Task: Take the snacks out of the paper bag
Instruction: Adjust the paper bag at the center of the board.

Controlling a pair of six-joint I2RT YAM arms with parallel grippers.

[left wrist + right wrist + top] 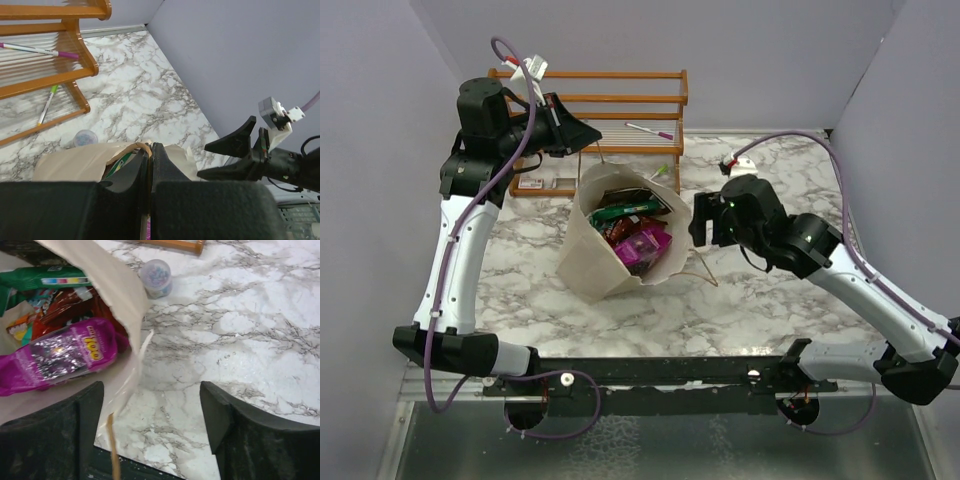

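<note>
- Pinching the string handle at the far rim of the paper bag, the left gripper has its fingers pressed together, with cream paper on both sides of them.
- The bag sits in the middle of the marble table, tipped so that its open mouth faces up and to the right.
- The snacks all lie inside the bag. A purple packet is nearest the mouth, a red-brown packet is behind it and a green packet is farther in.
- The right gripper hangs at the right edge of the bag's mouth with its jaws spread wide, gripping nothing. The bag's rim and a thin string handle hang between its fingers.
- A small clear cup stands on the table just beyond the bag.
- A wooden rack stands at the far side of the table with a pink-capped pen lying on a shelf.
</note>
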